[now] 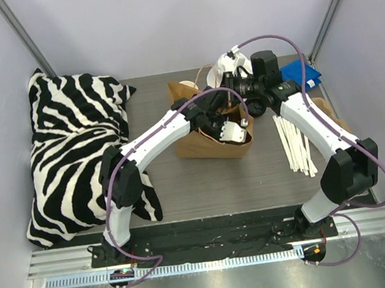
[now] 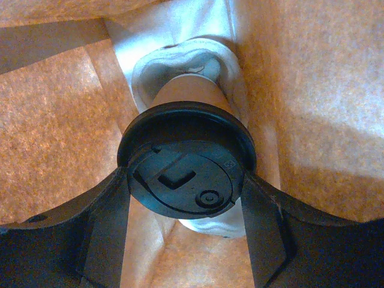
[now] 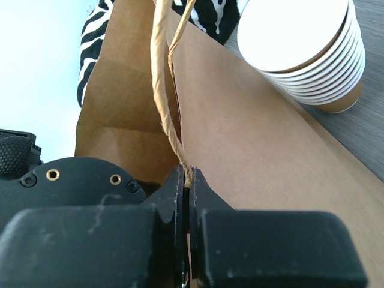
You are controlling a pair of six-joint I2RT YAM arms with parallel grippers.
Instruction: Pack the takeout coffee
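The left end effector (image 2: 186, 207) is inside the bag (image 2: 54, 168), its fingers (image 2: 108, 222) clamped on the black lid of the coffee (image 2: 183, 180), whose base meets a pale moulded holder (image 2: 180, 57). The right end effector (image 3: 187, 180) is pinched closed on the bag's twine handle (image 3: 161, 90), near a cup stack (image 3: 300, 54).

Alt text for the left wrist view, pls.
Black-lidded takeout coffee seen from above, held between the fingers of the left tool inside a brown paper bag. Its base sits in a pale moulded holder.
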